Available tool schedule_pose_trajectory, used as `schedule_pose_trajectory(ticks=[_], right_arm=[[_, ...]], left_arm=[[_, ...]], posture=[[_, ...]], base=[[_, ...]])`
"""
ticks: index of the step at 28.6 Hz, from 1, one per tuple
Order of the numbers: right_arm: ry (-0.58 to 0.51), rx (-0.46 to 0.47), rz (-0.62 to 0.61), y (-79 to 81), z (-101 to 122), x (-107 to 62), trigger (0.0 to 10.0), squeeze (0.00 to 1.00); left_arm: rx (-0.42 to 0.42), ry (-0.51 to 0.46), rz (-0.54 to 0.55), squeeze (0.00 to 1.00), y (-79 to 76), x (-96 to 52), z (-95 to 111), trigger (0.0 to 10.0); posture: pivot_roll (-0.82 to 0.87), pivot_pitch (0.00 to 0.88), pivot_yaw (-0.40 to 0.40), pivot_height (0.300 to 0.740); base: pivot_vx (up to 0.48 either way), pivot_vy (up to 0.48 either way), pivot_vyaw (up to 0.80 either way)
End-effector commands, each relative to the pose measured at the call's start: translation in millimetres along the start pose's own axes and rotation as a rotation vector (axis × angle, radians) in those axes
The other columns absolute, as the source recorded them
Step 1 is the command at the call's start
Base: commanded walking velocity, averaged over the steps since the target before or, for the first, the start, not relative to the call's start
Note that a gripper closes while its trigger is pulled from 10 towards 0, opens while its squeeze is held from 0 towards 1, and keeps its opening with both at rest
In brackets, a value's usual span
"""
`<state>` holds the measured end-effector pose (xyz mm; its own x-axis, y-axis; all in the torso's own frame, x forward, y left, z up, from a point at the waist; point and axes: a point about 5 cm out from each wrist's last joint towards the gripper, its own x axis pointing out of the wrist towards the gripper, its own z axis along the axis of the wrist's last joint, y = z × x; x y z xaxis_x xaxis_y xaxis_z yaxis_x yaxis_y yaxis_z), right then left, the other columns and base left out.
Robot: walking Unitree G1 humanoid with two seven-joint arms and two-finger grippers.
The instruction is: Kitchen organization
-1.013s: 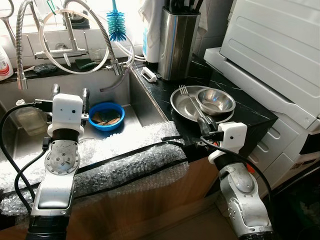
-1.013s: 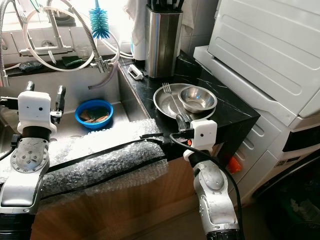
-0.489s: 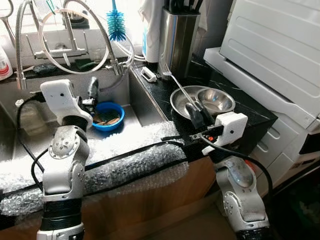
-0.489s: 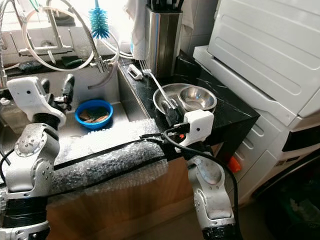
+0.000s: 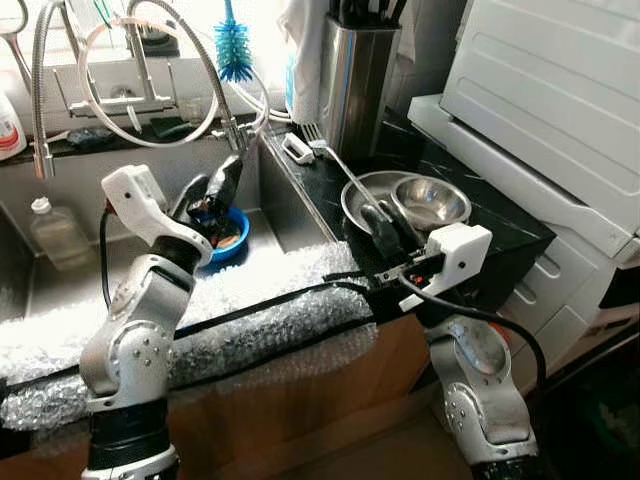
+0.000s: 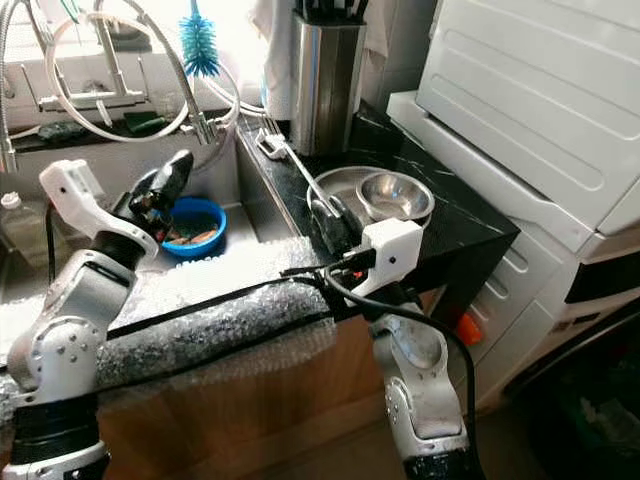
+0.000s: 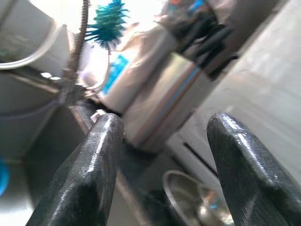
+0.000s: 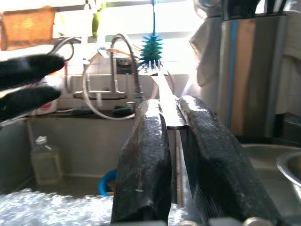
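Observation:
My right gripper is shut on the handle of a steel fork. It holds the fork above the counter, tines slanting up toward the steel knife holder. In the right wrist view the fork runs out between the two black fingers. A steel plate with a small steel bowl on it sits on the black counter just beyond that gripper. My left gripper hangs open over the sink, above a blue bowl of scraps; its fingers stand wide apart.
Bubble wrap covers the sink's front edge. A plastic bottle stands in the sink at the left. Spring faucets and hoses and a blue brush line the back. A white appliance bounds the counter on the right.
The right gripper took the fork off the steel plate and lifted it toward the knife holder. The left arm swung right, its gripper now above the blue bowl.

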<state>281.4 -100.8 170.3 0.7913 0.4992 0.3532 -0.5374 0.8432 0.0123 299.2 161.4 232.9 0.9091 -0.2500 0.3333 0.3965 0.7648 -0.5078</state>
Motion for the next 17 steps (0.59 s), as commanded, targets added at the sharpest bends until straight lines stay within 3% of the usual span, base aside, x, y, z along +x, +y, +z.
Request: schedule_pose_trajectory(ticks=[1, 17], right_arm=[[-0.02, 0.0, 0.047, 6.6, 5, 0.5, 10.0, 0.0], [0.005, -0.009, 0.168, 22.8, 1, -0.9, 10.0, 0.0]], left_arm=[[-0.006, 0.031, -0.045, 0.0, -7.7, 0.4, -2, 10.0], [-0.094, 0.128, -0.152, 0.0, -25.0, -2.2, -17, 10.0]], posture=[[-0.03, 0.0, -0.071, 0.74], [-0.04, 0.0, -0.069, 0.74]], base=[[0.0, 0.0, 0.0], [0.0, 0.0, 0.0]])
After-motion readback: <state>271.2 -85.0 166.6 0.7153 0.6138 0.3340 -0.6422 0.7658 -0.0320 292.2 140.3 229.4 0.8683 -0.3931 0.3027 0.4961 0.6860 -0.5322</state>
